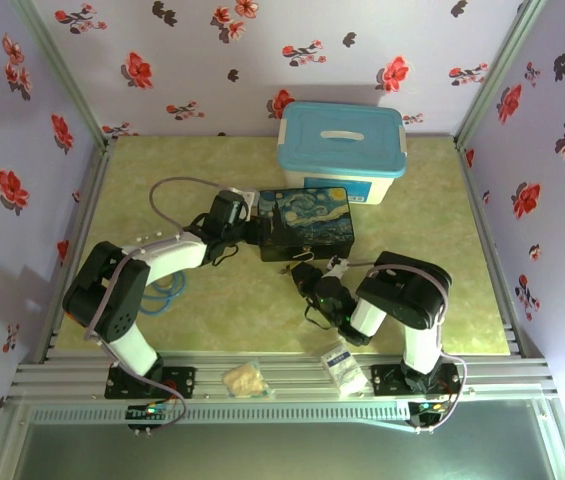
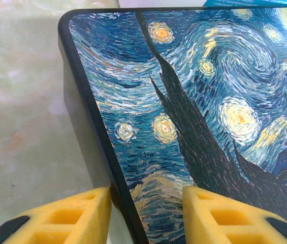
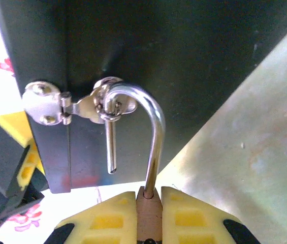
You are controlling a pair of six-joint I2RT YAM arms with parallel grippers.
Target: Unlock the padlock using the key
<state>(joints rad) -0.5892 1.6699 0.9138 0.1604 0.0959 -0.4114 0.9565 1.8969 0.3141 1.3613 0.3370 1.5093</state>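
We judge the task nearly done. In the right wrist view the padlock [image 3: 155, 152] hangs at the centre of the frame with its silver loop sprung. One leg runs down into the brass body, and the other ends free in the air, just below the hasp [image 3: 77, 104] on the dark side of the box [image 3: 148, 46]. The loop is still hooked through the hasp ring, so what may be left is lifting the lock clear.

The right hand [image 3: 149, 198] is clamped on the lock's body at the bottom centre. Its yellow fingers hide the keyhole end, so we cannot say where the key is.

In the left wrist view the left hand [image 2: 146, 193] straddles the left edge of the painted box lid. The fingers are apart with the rim between them, but we cannot tell whether they press on it.

From above, the box sits mid-frame on a pale green marbled counter [image 1: 162, 170]. A white tub with a blue lid [image 1: 342, 150] stands just behind it, towards the top. Lilac wallpaper [image 1: 162, 60] with red flowers closes in three sides. Two small packets [image 1: 247, 378] lie on the metal rail along the bottom.
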